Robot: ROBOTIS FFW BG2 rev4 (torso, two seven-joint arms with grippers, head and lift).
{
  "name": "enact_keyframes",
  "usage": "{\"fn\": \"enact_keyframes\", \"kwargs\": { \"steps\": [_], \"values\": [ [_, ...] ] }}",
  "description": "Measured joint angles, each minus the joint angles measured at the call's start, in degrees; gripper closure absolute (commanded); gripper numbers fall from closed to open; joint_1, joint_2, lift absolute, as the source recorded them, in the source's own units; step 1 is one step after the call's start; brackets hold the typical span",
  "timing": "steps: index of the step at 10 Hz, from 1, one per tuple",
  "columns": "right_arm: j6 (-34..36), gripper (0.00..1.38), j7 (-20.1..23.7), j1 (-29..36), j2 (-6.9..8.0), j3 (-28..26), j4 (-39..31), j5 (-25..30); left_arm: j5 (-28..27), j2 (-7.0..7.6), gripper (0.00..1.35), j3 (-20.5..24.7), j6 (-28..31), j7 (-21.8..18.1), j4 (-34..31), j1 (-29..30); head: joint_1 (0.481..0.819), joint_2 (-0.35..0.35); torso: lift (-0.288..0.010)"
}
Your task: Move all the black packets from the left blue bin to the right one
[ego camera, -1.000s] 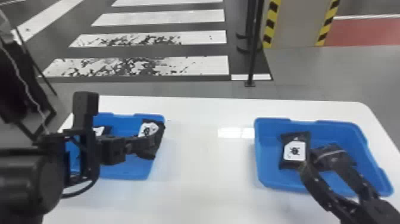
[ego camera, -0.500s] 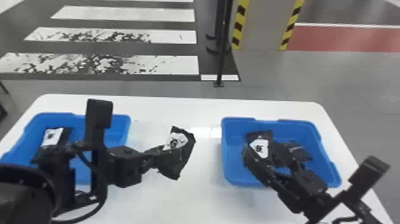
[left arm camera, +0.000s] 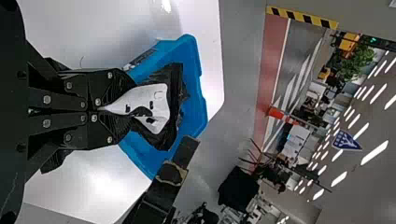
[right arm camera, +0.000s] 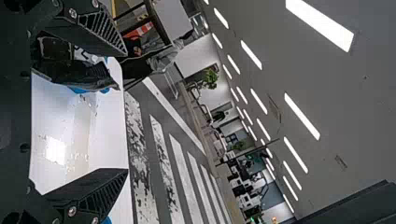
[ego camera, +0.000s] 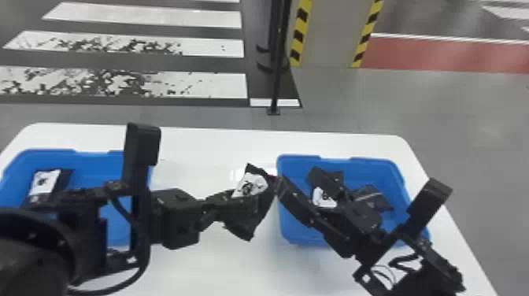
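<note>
My left gripper (ego camera: 232, 202) is shut on a black packet (ego camera: 250, 185) with a white label, between the bins at the right bin's left edge. In the left wrist view, the left gripper (left arm camera: 100, 109) pinches one end of the packet (left arm camera: 156, 105). My right gripper (ego camera: 311, 185) stands open over the right blue bin (ego camera: 287, 232), one finger reaching its left edge near the held packet. The right wrist view shows the right gripper (right arm camera: 109, 112) with fingers wide apart. Two packets (ego camera: 324, 197) (ego camera: 374, 197) lie in the right bin. Another packet (ego camera: 44, 183) lies in the left blue bin (ego camera: 90, 169).
Both bins stand on a white table (ego camera: 212, 145); its far edge runs behind them. The left forearm crosses above the left bin, and the right arm comes in over the right bin's front corner. A dark post (ego camera: 278, 71) rises from the floor beyond the table.
My left gripper has carried the packet rightward from above the left bin. The right gripper has shifted left across the right bin. The head view has turned to the right.
</note>
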Motion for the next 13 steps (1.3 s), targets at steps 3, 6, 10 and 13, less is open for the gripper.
{"fn": "enact_keyframes", "kwargs": {
  "steps": [3, 6, 10, 13],
  "values": [
    [0.0, 0.72, 0.15, -1.6, -0.58, 3.16, 1.61, -2.03, 0.82, 0.0, 1.21, -1.67, -0.38, 0.05, 0.0, -0.92, 0.695, -0.083, -0.15],
    [0.0, 1.28, 0.71, -2.44, -0.61, 4.24, 3.45, -5.13, 0.97, -0.01, 1.21, -1.68, -0.57, 0.09, 0.0, -1.05, 0.695, -0.073, -0.15],
    [1.07, 1.28, 2.04, -2.91, -0.57, 6.5, 6.72, -12.69, 1.08, -0.34, 0.88, -0.31, -1.15, 0.45, 0.0, -0.4, 0.695, -0.024, -0.15],
    [0.44, 1.28, 2.27, -4.54, -0.56, 5.18, 8.4, -14.1, 2.44, -0.56, 0.1, 1.49, -1.3, 0.9, -0.01, 1.84, 0.695, -0.026, -0.15]
  ]
}}
